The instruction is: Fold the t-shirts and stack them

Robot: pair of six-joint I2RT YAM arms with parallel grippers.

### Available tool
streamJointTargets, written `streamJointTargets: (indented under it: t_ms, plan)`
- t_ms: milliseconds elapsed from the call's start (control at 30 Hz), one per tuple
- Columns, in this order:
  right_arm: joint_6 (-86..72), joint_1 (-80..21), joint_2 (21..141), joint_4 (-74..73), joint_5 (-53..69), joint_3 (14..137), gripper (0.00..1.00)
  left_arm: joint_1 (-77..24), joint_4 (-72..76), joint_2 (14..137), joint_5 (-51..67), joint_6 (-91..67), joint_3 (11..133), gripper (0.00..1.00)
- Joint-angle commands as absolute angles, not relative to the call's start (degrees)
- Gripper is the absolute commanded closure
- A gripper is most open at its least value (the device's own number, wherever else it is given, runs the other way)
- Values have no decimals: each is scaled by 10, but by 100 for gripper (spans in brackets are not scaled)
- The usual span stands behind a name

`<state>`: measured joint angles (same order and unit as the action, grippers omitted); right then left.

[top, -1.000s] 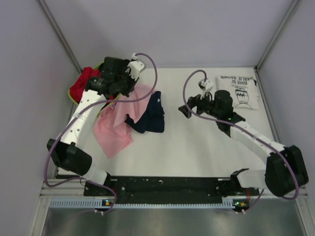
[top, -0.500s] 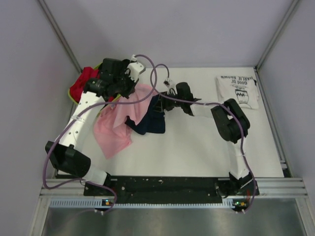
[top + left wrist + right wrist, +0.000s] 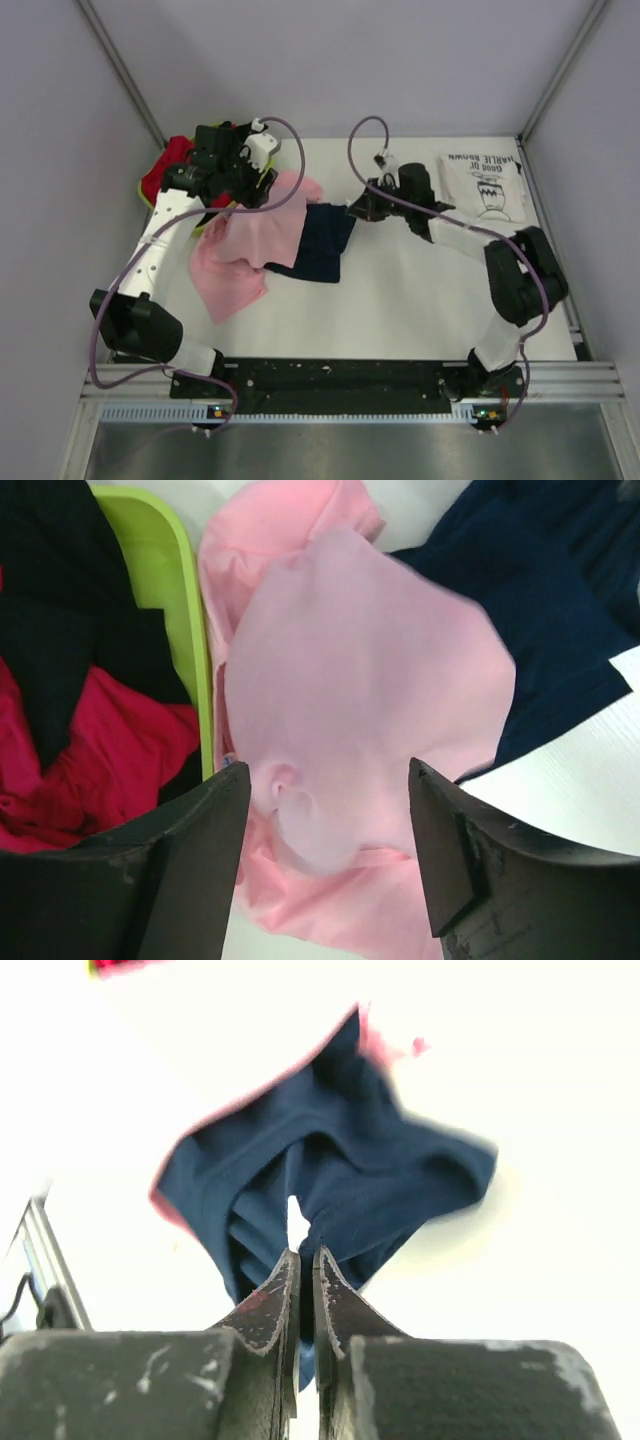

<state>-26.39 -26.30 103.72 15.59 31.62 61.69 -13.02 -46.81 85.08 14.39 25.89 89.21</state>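
Note:
A light-pink t-shirt [image 3: 250, 240] lies crumpled at the left of the table, part of it draped over a navy shirt [image 3: 322, 240]. My left gripper [image 3: 243, 172] hovers over the pink t-shirt [image 3: 350, 680], jaws open and nothing pinched between the fingers [image 3: 200, 860]. My right gripper [image 3: 357, 212] is shut on an edge of the navy shirt [image 3: 330, 1170], which hangs stretched from the fingertips [image 3: 285, 1290]. A white t-shirt [image 3: 485, 185] with black lettering and a cartoon print lies folded at the far right.
A lime-green basket [image 3: 147, 195] stands at the far left corner, its rim [image 3: 165, 600] beside the pink cloth, with red cloth [image 3: 70, 750] and black cloth [image 3: 50, 580] inside. Grey walls close in the table's left, back and right sides.
My left gripper opened and let the pink t-shirt drop. My right arm swung left from the white t-shirt, shut on the navy shirt and drew its edge to the right.

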Motion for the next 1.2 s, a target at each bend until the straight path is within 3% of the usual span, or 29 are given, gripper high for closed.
streamJointTargets:
  t_ms: [0,100,167,300,533,733,967,1000,1033,1067,1100,1167]
  plan:
    - [-163,-250,855,89,231,641,100,-128,-461,817,153,282,880,27]
    - [-118,-259,774,40,227,713,100,-128,-469,802,205,290,899,21]
    - [-96,-272,742,35,230,764,100,-129,-507,799,294,316,938,2]
    - [-87,-304,746,30,264,878,100,-154,-562,805,441,314,1047,1]
    - [-124,-322,821,26,335,1023,100,-177,-533,840,576,227,1167,1]
    - [-174,-335,857,61,361,1071,100,-270,-449,870,494,196,1144,1]
    - [-201,-340,849,76,361,1086,100,-281,-327,914,374,125,1129,2]
    - [-208,-340,848,77,360,1086,100,-280,-317,922,364,117,1131,10]
    - [-214,-340,849,79,360,1086,100,-280,-309,928,360,106,1138,25]
    - [-219,-340,851,78,362,1086,100,-279,-305,937,363,96,1145,52]
    - [-217,-340,853,71,364,1088,100,-280,-299,943,360,81,1152,100]
    - [-203,-340,851,52,351,1081,100,-275,-274,949,304,66,1162,100]
